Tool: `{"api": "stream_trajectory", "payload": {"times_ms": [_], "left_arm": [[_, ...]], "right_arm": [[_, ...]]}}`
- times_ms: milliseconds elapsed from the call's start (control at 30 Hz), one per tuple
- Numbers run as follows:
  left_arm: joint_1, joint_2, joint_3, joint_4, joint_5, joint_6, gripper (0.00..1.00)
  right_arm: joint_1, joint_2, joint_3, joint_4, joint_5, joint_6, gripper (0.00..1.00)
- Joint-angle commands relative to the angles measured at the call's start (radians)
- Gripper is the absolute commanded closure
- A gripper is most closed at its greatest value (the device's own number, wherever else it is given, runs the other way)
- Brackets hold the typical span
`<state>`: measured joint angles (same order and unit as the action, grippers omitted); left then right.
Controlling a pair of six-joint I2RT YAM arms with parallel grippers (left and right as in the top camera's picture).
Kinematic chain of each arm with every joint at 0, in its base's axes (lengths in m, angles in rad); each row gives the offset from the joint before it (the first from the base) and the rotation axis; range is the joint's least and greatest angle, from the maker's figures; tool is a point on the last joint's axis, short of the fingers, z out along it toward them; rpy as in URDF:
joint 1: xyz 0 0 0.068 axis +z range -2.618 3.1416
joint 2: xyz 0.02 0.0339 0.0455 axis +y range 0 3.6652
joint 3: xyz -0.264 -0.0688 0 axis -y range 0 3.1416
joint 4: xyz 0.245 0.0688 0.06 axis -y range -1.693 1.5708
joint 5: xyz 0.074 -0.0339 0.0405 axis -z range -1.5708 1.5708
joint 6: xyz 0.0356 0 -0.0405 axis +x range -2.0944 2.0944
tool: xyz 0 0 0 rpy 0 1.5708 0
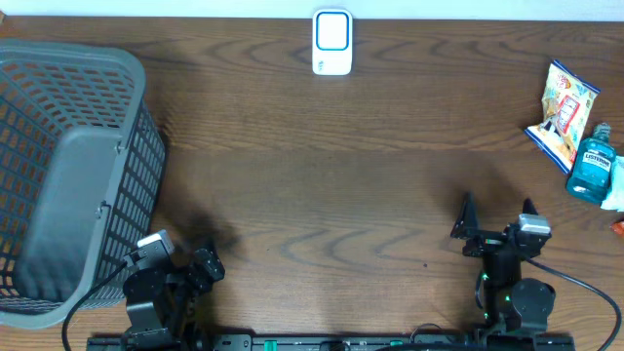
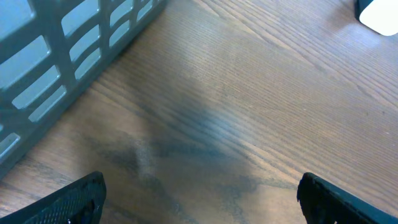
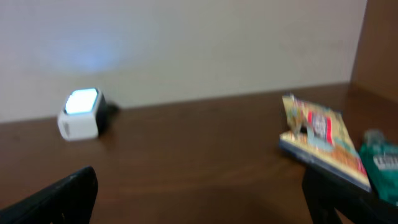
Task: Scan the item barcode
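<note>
While your right pincer (image 1: pixel 497 216) and left pincer (image 2: pixel 200 190) both stand spread wide, touching nothing, the snack packet (image 1: pixel 564 115) lies on the counter (image 1: pixel 341 166) at the right one's one o'clock (mouthwash bottle (image 1: pixel 591 163) just beside it). Expect it light, crinkly, slippery; pinch a sealed edge, gently. The scanner (image 1: pixel 331 42) sits at eleven o'clock.

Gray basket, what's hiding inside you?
Nothing shows inside the gray basket, only its bare bottom and slatted walls. Its left edge runs out of frame, so that strip stays unseen.
</note>
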<state>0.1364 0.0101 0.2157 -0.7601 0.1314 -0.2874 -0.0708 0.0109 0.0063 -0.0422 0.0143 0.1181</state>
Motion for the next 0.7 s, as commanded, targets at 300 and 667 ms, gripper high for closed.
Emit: {"api": "stream_trajectory", "payload": {"times_ms": [300,667], "left_arm": [[0.002,-0.006,0.008,-0.003,-0.006,0.009,0.02],[0.002,-0.006,0.009,-0.003,-0.006,0.009,0.02]], "right_arm": [[-0.006,-0.007,-0.002,-0.032,-0.006,-0.161,0.01],[-0.006,-0.007,-0.002,-0.03,-0.006,-0.161,0.01]]}}
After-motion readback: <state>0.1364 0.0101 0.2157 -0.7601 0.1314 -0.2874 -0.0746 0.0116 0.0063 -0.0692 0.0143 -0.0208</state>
